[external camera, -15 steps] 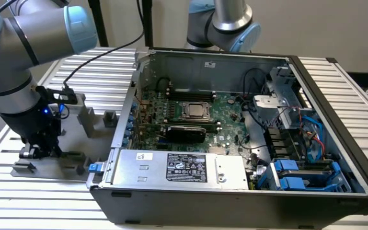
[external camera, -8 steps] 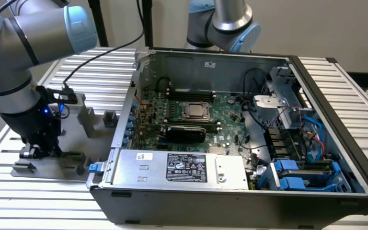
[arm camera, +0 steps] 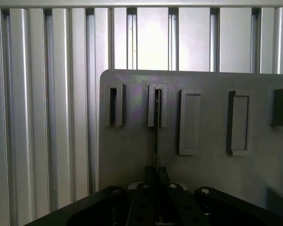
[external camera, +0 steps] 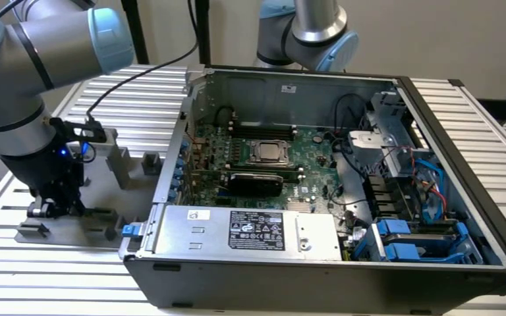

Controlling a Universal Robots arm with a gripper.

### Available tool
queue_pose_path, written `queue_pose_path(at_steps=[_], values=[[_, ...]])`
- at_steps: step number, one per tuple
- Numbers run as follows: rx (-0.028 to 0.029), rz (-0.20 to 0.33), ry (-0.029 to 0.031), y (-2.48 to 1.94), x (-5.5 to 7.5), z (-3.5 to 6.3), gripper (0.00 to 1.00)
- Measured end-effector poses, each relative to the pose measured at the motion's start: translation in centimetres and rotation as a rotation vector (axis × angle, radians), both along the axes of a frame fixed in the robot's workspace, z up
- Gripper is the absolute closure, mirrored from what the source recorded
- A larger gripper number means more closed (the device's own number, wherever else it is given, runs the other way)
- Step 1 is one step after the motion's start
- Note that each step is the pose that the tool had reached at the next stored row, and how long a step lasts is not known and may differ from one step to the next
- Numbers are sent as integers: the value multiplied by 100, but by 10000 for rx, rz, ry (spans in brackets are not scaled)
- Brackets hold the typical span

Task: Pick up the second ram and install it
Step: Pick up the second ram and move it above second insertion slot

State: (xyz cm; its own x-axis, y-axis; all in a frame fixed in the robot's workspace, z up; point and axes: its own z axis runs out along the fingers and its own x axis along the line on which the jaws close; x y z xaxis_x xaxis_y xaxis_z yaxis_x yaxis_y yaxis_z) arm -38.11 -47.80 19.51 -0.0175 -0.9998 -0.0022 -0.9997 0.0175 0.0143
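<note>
The pincer (arm camera: 156,173) has its two fingers drawn close together on the thin edge of the second ram (arm camera: 156,136), which stands in a slotted holder (arm camera: 150,106) of the grey plate (arm camera: 132,155) on the ribbed table (arm camera: 47,117), at the exterior view's left of the open computer case (external camera: 323,284).

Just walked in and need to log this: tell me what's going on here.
The Universal Robots arm's hand is down at the grey holder plate on the slatted table, to the exterior view's left of the open computer case. In the wrist view the second ram, seen edge-on, stands in one of the plate's slots and the hand looks closed on it. It is not yet on the motherboard.
</note>
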Motion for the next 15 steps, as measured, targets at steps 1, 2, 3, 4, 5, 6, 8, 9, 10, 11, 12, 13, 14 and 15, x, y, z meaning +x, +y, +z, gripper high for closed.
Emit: queue_pose_path(at_steps=[1,2,3,4,5,6,8,9,10,11,12,13,14,15], values=[[0,0,0,0,0,0,87],[0,0,0,0,0,0,87],[-2,0,3,0,0,4,87],[-2,0,4,0,0,12,87],[0,-1,2,0,0,23,87],[0,0,2,0,0,40,87],[0,-1,3,0,0,80,87],[0,0,4,0,0,104,87],[0,-1,4,0,0,130,87],[0,-1,6,0,0,159,87],[0,-1,7,0,0,190,87],[-1,-1,9,0,0,223,87],[1,0,9,0,0,264,87],[1,0,14,0,0,306,87]])
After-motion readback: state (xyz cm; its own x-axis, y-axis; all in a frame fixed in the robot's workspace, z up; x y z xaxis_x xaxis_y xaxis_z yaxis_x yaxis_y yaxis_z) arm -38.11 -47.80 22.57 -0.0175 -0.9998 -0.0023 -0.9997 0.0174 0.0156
